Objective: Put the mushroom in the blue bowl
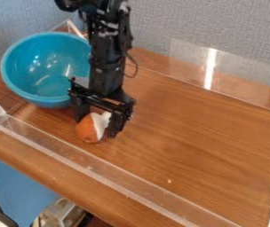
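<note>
The mushroom (92, 130) lies on its side on the wooden table, orange-brown cap toward the front left, cream stem between the fingers. My gripper (99, 115) points straight down over it, open, with one black finger on each side of the stem. The blue bowl (43, 69) stands just behind and to the left, tilted a little, and nothing shows inside it.
Clear acrylic walls (125, 182) fence the wooden table (197, 133) along the front, left and back. A blue-grey wall rises behind.
</note>
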`<state>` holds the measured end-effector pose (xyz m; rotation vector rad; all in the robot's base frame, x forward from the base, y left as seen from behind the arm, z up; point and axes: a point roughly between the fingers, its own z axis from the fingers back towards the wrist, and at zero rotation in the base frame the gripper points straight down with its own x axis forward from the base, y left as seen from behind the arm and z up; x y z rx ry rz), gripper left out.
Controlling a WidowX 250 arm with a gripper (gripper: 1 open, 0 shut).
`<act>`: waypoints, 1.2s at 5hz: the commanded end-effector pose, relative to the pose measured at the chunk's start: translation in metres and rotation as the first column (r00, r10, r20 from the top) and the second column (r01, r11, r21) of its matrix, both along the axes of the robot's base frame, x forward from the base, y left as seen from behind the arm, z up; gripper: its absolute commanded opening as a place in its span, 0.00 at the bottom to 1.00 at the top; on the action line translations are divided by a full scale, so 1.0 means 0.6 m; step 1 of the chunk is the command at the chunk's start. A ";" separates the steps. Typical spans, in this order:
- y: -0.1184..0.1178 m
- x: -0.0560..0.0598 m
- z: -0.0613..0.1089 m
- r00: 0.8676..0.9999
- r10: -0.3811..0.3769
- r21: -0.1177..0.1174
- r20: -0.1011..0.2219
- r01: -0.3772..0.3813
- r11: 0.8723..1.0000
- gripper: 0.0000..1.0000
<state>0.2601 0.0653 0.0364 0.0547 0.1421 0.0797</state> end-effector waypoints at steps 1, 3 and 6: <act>0.009 0.012 0.001 1.000 0.001 0.003 0.028 -0.001 1.000 0.00; 0.005 0.012 0.009 0.999 0.013 -0.003 0.033 -0.013 1.000 0.00; -0.004 0.011 0.026 0.999 0.036 -0.011 0.040 -0.036 0.999 0.00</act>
